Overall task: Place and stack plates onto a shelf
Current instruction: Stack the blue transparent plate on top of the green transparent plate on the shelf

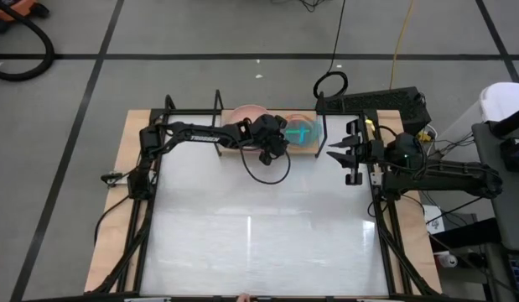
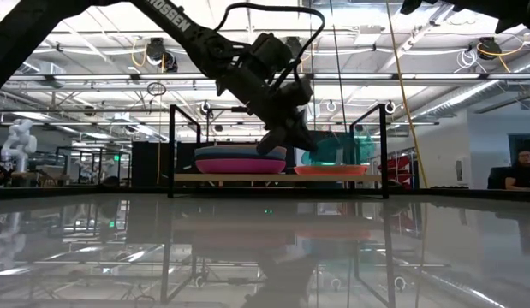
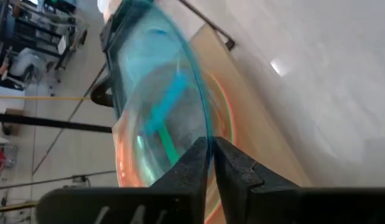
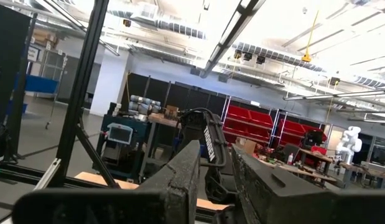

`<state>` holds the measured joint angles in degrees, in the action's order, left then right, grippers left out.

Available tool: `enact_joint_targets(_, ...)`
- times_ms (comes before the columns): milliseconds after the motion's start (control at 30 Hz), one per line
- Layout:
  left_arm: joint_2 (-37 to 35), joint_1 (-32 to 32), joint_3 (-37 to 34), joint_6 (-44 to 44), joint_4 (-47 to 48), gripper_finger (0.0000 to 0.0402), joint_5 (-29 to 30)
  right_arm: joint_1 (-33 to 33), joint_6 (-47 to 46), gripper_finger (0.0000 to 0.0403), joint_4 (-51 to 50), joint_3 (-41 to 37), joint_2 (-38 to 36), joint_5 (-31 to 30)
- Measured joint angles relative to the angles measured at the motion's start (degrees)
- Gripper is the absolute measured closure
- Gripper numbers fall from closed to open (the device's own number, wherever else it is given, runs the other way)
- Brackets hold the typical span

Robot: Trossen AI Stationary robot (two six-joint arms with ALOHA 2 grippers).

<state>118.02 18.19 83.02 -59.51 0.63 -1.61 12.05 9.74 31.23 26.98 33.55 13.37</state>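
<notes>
My left gripper (image 1: 274, 143) reaches over the wooden shelf (image 2: 247, 177) at the table's far edge and is shut on the translucent teal plate (image 1: 303, 132), which it holds tilted over the shelf's right half. Under it an orange plate (image 2: 330, 170) lies flat on the board. On the shelf's left half sits a stack of larger plates (image 2: 239, 160), blue over magenta in the low view, with a salmon-pink plate (image 1: 246, 111) on top. My right gripper (image 1: 341, 147) hangs open in the air beside the shelf's right end. My left gripper pinches the teal plate's rim (image 3: 206, 138) between its two fingers (image 3: 191, 163), coming from the shelf's left side and slanting down. The plate stands tilted, its face (image 3: 161, 106) turned up on edge above the orange plate (image 3: 224, 106). Whether its lower edge touches the orange plate I cannot tell.
Black wire uprights (image 2: 171, 145) stand at both ends of the shelf. A black cable loop (image 1: 267, 172) hangs from the left arm over the table. The white tabletop (image 1: 259, 235) stretches wide on the near side of the shelf. A person sits far off in the room (image 2: 523, 167).
</notes>
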Motion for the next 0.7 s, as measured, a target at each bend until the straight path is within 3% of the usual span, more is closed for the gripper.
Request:
enact_joint_targets(500, 0.0, 0.16, 0.0, 1.81, 0.86, 0.0338, 3.52, 0.0, -0.02, 0.0328, -0.25, 0.0, 0.01, -0.02)
enact_joint_targets(700, 0.0, -0.29, 0.0, 1.85, 0.83, 0.0287, 8.41, 0.0, -0.02, 0.0328, -0.25, 0.0, 0.01, -0.02)
